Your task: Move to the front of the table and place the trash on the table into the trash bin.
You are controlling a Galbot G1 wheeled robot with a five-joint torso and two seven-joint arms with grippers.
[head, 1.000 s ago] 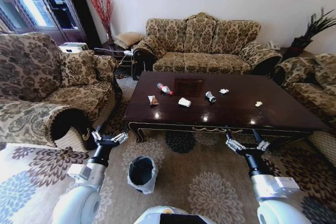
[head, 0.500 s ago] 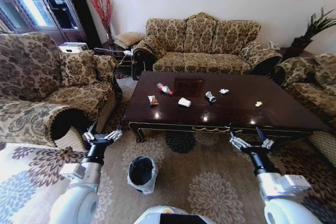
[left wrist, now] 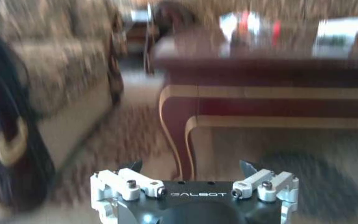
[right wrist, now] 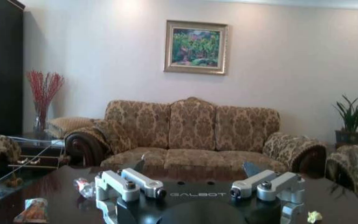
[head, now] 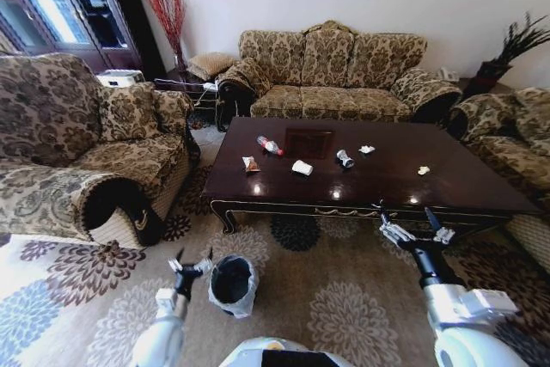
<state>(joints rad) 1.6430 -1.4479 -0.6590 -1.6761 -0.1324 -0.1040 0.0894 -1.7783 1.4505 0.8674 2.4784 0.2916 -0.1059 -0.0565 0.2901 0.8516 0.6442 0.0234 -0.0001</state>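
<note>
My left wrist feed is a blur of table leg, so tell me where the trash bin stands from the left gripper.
Observer: In the head view the trash bin stands on the carpet short of the table, close beside the left gripper, on its right.
Operator: List what lies on the table top.
Observer: A bottle with a red cap, a snack wrapper, a white paper, a crushed can and two small paper bits, spread from the left to just right of centre, with one yellowish bit farther right.
Operator: Report the right gripper.
Observer: The right gripper is held up in front of the table's near edge, jaws open and holding nothing.
</note>
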